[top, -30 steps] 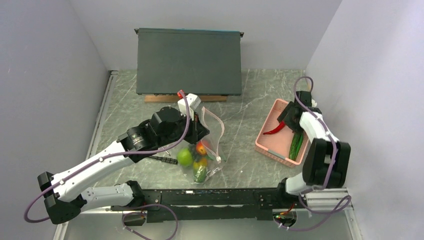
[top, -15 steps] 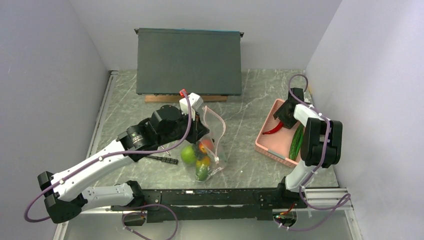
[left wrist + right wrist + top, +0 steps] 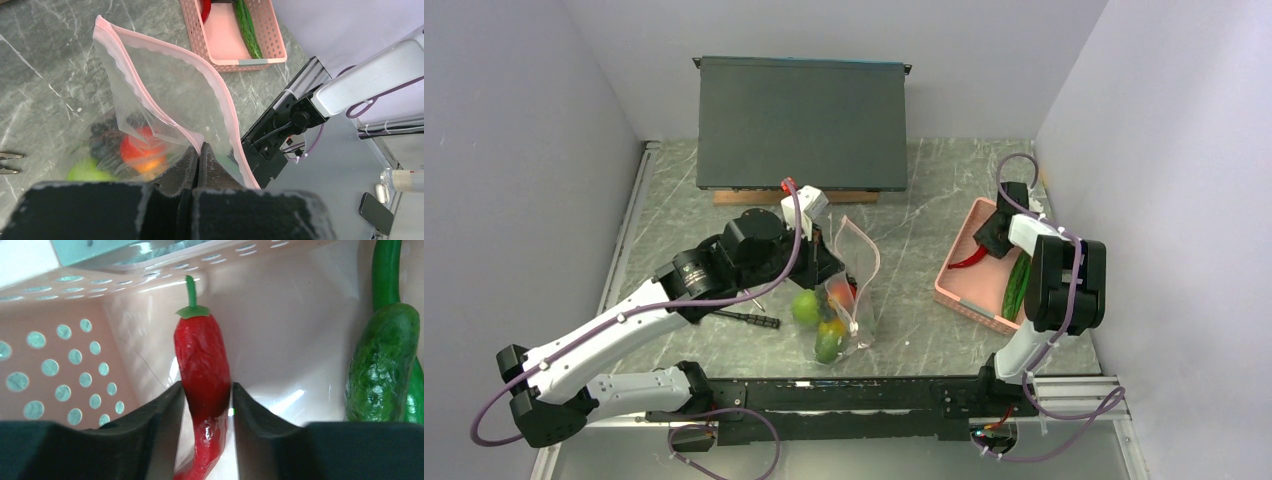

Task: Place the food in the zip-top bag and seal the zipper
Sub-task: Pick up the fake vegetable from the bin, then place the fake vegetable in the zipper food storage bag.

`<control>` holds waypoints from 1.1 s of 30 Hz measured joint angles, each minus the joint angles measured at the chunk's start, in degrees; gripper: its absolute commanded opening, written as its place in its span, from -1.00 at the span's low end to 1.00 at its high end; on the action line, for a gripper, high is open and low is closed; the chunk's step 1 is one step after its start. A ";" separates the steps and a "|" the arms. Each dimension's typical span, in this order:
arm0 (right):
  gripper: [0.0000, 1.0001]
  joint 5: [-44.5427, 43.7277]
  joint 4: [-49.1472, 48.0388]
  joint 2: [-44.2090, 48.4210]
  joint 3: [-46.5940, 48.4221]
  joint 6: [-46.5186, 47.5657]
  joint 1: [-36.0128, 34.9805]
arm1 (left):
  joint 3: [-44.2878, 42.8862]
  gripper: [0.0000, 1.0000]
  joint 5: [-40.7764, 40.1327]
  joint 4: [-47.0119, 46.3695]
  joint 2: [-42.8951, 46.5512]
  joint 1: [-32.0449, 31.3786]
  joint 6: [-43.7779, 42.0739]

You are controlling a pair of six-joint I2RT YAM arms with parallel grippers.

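While the left end effector (image 3: 199, 151) pinches the zip-top bag (image 3: 165, 85), the right end effector (image 3: 206, 397) clasps a red chili (image 3: 200, 352)

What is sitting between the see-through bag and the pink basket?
Nothing. In the top view, only bare grey marbled tabletop lies between the zip-top bag and the pink basket.

- No writing, number or brand is legible in any view.
- The grey strip (image 3: 252, 62) on the pink perforated plastic basket (image 3: 195, 35) is too small to read.
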State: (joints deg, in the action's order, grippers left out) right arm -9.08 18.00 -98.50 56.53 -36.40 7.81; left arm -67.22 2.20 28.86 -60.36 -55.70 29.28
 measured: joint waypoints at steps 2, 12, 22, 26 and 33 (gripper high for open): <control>-0.54 -0.15 -0.11 0.00 0.00 0.28 0.00 | 0.00 -1.00 0.28 0.17 0.17 0.00 0.74; -1.00 -0.35 3.50 20.24 -0.04 4.94 -1.33 | -0.37 -1.00 0.59 0.96 0.09 0.59 5.57; -1.00 7.13 0.24 41.09 3.96 12.17 -22.75 | -0.68 -1.00 1.99 0.52 -1.55 2.43 12.55; -1.00 10.10 -3.32 41.09 8.57 15.21 -32.72 | -0.68 -1.00 2.03 0.52 -1.55 3.15 13.51; -1.00 11.76 -10.88 39.39 14.60 22.38 -47.58 | -0.76 -1.00 2.19 0.52 -1.55 4.42 14.03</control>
State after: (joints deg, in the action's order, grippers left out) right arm 2.68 7.11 -59.11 71.13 -14.02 -39.77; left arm -67.99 4.38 29.39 -61.91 -51.29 43.31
